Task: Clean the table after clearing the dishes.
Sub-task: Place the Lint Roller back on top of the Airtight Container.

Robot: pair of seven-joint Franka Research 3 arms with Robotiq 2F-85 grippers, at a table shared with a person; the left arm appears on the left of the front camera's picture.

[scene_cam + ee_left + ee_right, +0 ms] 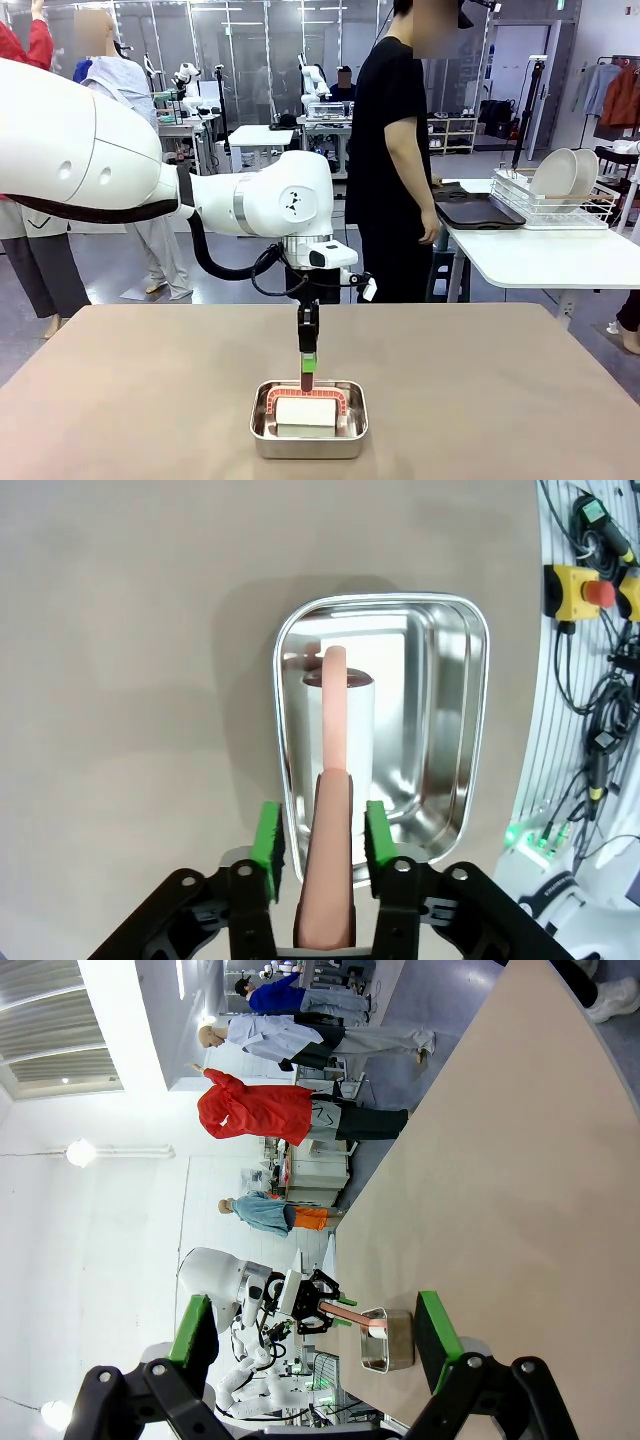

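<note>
The left gripper point(320, 830) stands over the near end of a small steel pan point(455, 720). Its green pads point(268, 835) are spread apart, with a thin gap on each side of the salmon-pink handle point(332, 880) that runs up between them toward 12 o'clock. So the jaws look parted and the handle seems freed rather than pinched, though I cannot tell whether one pad is touching it. The handle belongs to a lint roller whose white roll point(358, 730) lies in the pan's bottom, at 12 o'clock from the fingertips. In the front view the same gripper point(308, 372) hangs straight down over the pan point(309, 420), which sits on the beige table point(130, 400) at about 6 o'clock of the tabletop.

The right gripper point(315, 1335) is wide open, holding nothing, with the table edge point(520, 1140) running off toward 1 o'clock.

Two white dishes point(565, 172) stand in a wire rack on the white side table at 3 o'clock, beside stacked dark trays point(478, 212); a person point(390, 150) stands near them.

Judging by this, the roller is being put back after wiping. To do it well, lift straight up along the handle's axis, jaws kept wide, so neither pad drags the roller out or tips the pan.
</note>
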